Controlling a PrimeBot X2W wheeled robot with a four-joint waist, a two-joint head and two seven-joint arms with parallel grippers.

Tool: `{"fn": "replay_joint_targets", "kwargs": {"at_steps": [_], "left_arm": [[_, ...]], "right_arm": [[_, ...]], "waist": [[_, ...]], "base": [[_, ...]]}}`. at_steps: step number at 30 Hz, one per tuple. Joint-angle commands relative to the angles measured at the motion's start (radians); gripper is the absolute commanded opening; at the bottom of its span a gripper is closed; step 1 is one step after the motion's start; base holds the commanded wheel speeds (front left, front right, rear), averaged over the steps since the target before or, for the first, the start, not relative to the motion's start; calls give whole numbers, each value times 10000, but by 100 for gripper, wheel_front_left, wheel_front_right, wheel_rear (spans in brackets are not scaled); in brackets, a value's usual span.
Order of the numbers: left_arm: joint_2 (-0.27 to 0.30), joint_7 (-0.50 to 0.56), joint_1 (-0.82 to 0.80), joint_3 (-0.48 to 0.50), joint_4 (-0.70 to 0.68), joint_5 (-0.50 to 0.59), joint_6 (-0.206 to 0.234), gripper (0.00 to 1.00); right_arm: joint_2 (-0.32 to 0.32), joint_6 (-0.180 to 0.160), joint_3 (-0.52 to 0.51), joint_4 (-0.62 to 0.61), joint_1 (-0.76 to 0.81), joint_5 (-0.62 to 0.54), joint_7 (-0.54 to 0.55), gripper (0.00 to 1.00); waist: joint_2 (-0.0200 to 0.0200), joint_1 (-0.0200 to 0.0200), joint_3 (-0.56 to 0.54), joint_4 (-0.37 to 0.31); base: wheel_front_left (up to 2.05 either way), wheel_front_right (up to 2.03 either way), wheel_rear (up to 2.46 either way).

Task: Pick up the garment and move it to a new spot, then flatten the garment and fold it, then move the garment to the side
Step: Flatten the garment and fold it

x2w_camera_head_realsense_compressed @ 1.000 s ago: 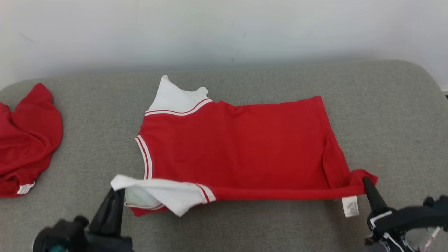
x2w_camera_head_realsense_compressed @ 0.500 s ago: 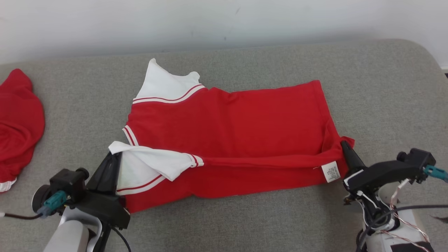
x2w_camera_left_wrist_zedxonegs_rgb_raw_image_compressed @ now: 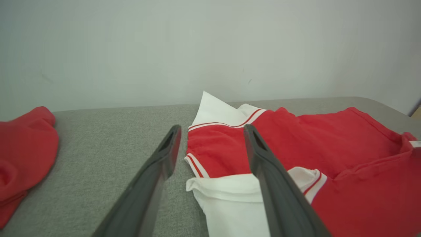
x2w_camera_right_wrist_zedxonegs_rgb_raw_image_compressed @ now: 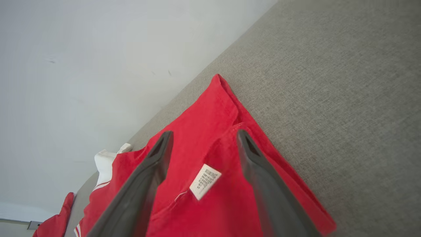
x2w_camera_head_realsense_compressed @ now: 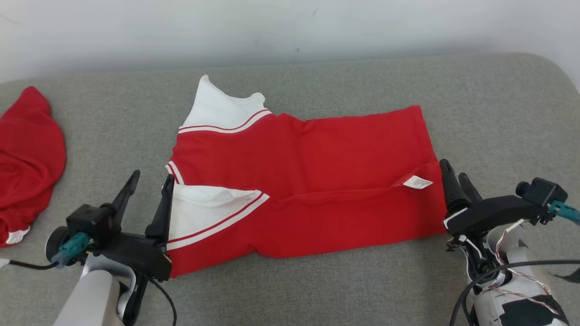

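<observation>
The garment [x2w_camera_head_realsense_compressed: 317,158] is a red shirt with white sleeves, lying flat on the grey padded surface [x2w_camera_head_realsense_compressed: 317,280], its near side folded in only to about the middle. My left gripper [x2w_camera_head_realsense_compressed: 152,177] stands open at the white sleeve [x2w_camera_head_realsense_compressed: 204,206], with nothing between its fingers. In the left wrist view the left gripper [x2w_camera_left_wrist_zedxonegs_rgb_raw_image_compressed: 212,130] straddles the sleeve edge [x2w_camera_left_wrist_zedxonegs_rgb_raw_image_compressed: 230,187]. My right gripper [x2w_camera_head_realsense_compressed: 453,170] is open at the garment's right hem. In the right wrist view the right gripper [x2w_camera_right_wrist_zedxonegs_rgb_raw_image_compressed: 204,134] hangs over the garment [x2w_camera_right_wrist_zedxonegs_rgb_raw_image_compressed: 210,108] and its white label [x2w_camera_right_wrist_zedxonegs_rgb_raw_image_compressed: 204,181].
A second red garment [x2w_camera_head_realsense_compressed: 27,149] lies crumpled at the far left of the surface. A pale wall [x2w_camera_head_realsense_compressed: 290,31] runs along the back edge. Bare grey surface lies to the right of the garment and along the front.
Both grippers carried the garment's near edge away from me only to about its middle, then opened and let go. The folded edge now rests on the garment.
</observation>
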Motion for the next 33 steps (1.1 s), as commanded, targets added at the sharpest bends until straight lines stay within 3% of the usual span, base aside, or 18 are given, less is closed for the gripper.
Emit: {"fn": "replay_joint_targets", "kwargs": {"at_steps": [1,9,15,26,33], "left_arm": [[-53,-56,252,139,-258,50,24,100],[-421,-53,2339,922,-2116,230,259,100],[-656,-54,3382,1179,-2765,310,341,100],[-1052,-55,3567,1254,-2046,456,159,100],[-1163,-55,3108,1239,-1093,622,-2,100]], "right_arm": [[-131,5,100,-50,237,69,-245,100],[-981,5,819,-832,1464,-437,-1367,100],[-1345,5,922,-1018,2043,-1072,-1488,100],[-1343,5,1171,-192,1676,-2281,-1644,100],[-1290,5,1373,824,1195,-2462,-1844,100]], "waist": [[-1,0,-145,72],[-1,0,-577,123],[-1,0,-612,138],[-1,0,-350,171],[-1,0,-103,167]], "base": [[0,0,0],[0,0,0],[0,0,0],[0,0,0],[0,0,0]]}}
